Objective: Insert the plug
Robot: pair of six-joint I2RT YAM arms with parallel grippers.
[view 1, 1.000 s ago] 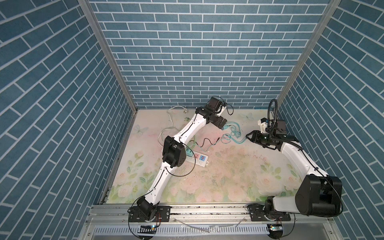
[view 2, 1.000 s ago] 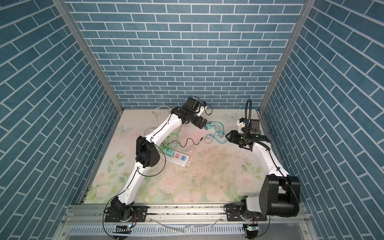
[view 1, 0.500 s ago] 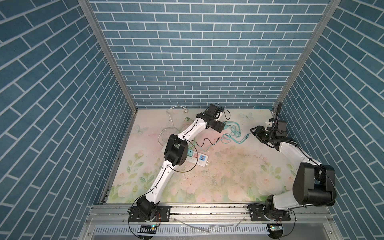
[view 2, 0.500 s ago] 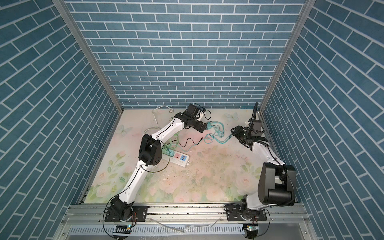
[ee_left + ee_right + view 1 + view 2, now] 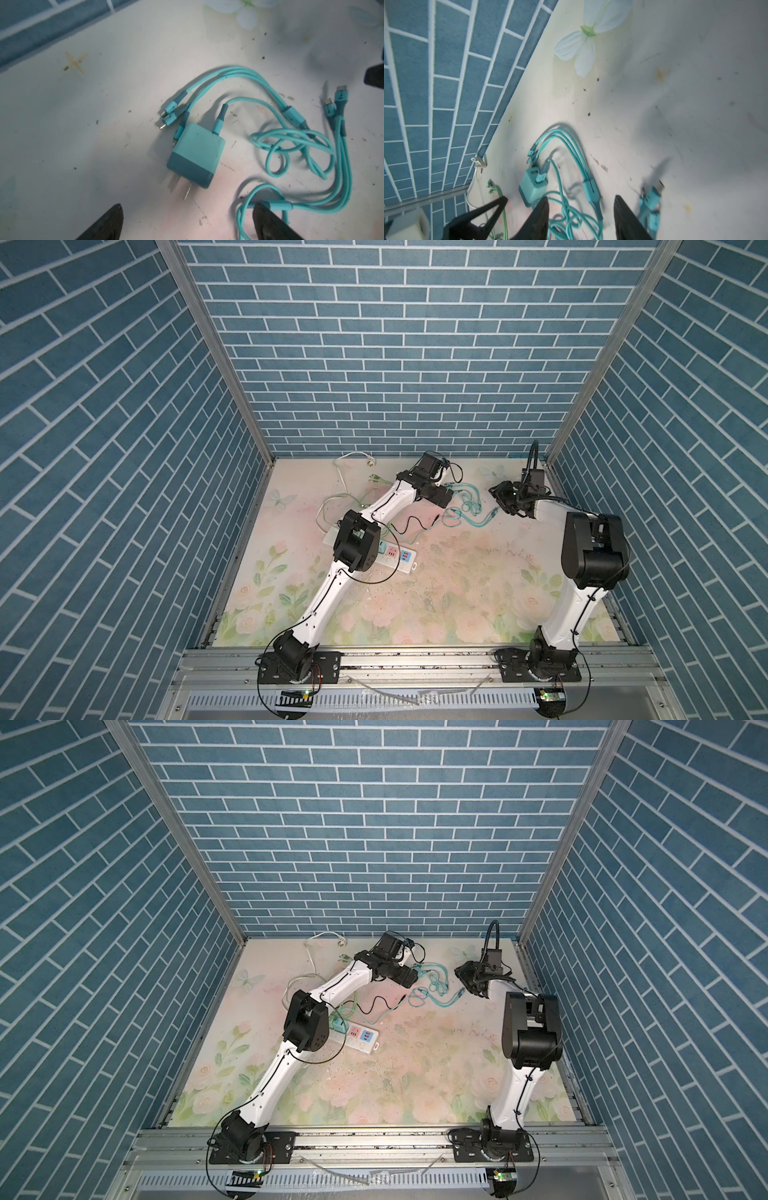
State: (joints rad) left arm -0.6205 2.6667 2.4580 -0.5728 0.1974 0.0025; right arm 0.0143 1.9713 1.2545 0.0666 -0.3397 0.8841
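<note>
Teal plastic catches the eye: the plug (image 5: 195,153) lies flat on the table (image 5: 457,572), just ahead of the left gripper (image 5: 187,207). Its two prongs point back toward the gripper, and its cable (image 5: 291,133) trails off in loose loops to one side. That gripper's jaws are spread wide and close on nothing. One of its fingers (image 5: 268,222) overlies a strand of cable, though I can't tell whether it presses on it. The right gripper (image 5: 581,198) hovers over the cable loops from the far side, facing the left one. Its jaws stand part-way apart, with nothing pinched between them as far as I can see. The strip (image 5: 399,560) lies well behind the left gripper, back by that arm's elbow, which hides part of it, and it is well apart from the plug. By my reckoning hardly any of the job is done: the plug is not yet picked up, let alone carried or seated. What's left looks like nearly everything. The plug has to be gripped by its body, lifted clear of the tangle and turned prongs-down. Then it has to be brought back to the strip and pushed into a free socket, and from where I stand I can't make out which sockets are free.
</note>
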